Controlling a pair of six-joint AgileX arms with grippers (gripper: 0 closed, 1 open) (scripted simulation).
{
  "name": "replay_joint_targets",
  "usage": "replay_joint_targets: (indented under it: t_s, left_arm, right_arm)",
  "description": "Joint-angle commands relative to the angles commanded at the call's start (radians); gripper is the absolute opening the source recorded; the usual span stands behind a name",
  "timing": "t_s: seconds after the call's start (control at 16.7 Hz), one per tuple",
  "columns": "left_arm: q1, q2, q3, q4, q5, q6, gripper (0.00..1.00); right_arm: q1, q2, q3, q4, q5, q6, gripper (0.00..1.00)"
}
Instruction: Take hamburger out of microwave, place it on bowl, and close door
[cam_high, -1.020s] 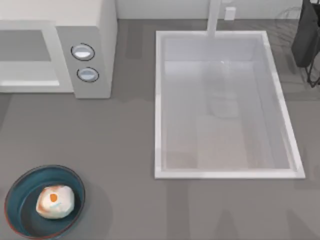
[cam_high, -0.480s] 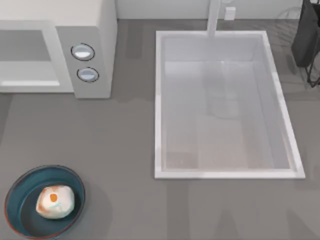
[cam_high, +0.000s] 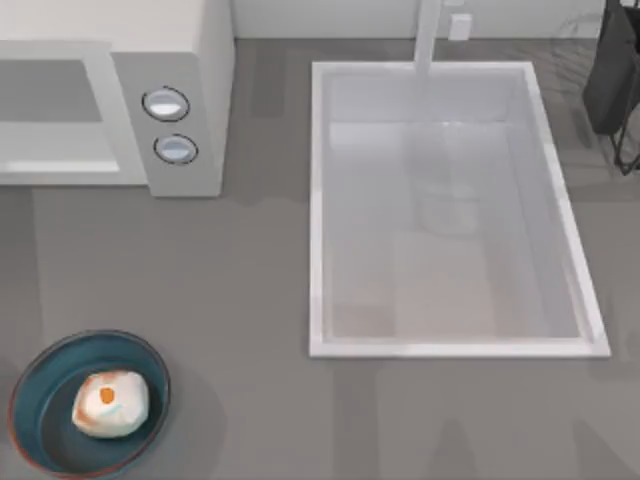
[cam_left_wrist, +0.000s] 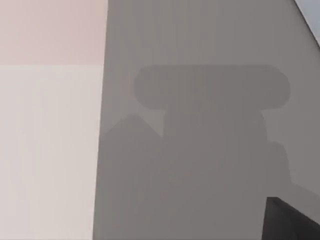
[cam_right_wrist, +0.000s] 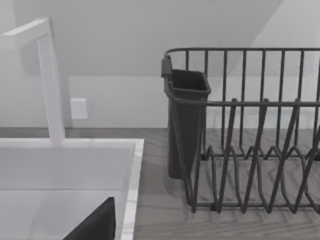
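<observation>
You are looking down on a matte grey countertop. At its near-left corner sits the bowl, round and deep, glazed dark blue with a thin reddish-brown rim. The hamburger lies inside it, a small rounded cream lump with browned edges and an orange spot on top, resting toward the bowl's right side.

At the far left stands the microwave, a boxy white-grey appliance with flat, smooth faces. Its panel carries two round silvery knobs, one above the other. To the left of the panel the wide front cavity shows as a grey recess framed in white; whether the door is closed across it you cannot tell from above.

To the right of centre a white rectangular sink basin is set into the counter, with a thin squared white faucet rising at its far edge. Beyond the sink's far-right corner stands a dark wire dish rack with a dark cutlery cup at its end.

The left wrist camera faces a grey surface bearing a blocky shadow, beside a pale panel; a dark corner edges into that view. The right wrist camera looks level across the sink's rim toward the rack. Only a dark tip of each claw's fingers can be seen, so you cannot tell how they stand.
</observation>
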Motion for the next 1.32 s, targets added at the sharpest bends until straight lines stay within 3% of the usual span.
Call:
replay_joint_targets:
  t_s: [0.24, 0.6, 1.02, 1.32]
  left_arm:
    - [-0.070, -0.121, -0.140, 0.070, -0.035, -0.078, 0.00]
    - [-0.087, -0.141, -0.164, 0.079, -0.046, -0.099, 0.00]
    - [-0.365, -0.405, -0.379, 0.152, -0.204, -0.352, 0.00]
    - [-0.401, -0.440, -0.413, 0.165, -0.232, -0.387, 0.00]
  right_arm:
    - [0.000, 0.000, 0.000, 0.000, 0.000, 0.000, 1.00]
    - [0.000, 0.000, 0.000, 0.000, 0.000, 0.000, 1.00]
    - [0.000, 0.000, 0.000, 0.000, 0.000, 0.000, 1.00]
    - [0.000, 0.000, 0.000, 0.000, 0.000, 0.000, 1.00]
